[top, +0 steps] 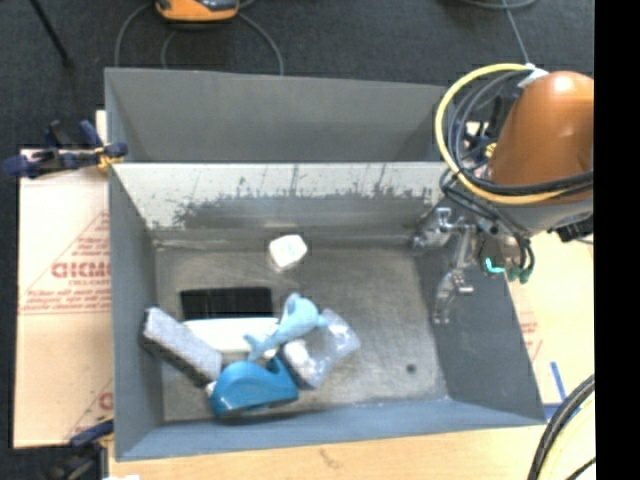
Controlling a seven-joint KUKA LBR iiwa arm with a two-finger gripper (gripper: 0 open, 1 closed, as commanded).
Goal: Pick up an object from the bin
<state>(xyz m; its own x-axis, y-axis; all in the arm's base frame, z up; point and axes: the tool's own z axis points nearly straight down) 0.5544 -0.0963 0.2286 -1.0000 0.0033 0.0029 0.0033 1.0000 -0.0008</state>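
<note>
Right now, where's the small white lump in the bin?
In the camera view, the small white lump lies on the floor by the middle of the back wall, beyond the black slab and the heap at front left.

Bin [300, 138], heap in its front-left corner, tape dispenser [250, 388] foremost, wrapped bar [178, 340] to its left, toy figure [287, 323] on top, plastic bag [330, 343] at right, flat panel [225, 300] behind, small block [287, 251] apart near the back wall, claw [447, 298] over the right side, well apart from the heap.
</note>
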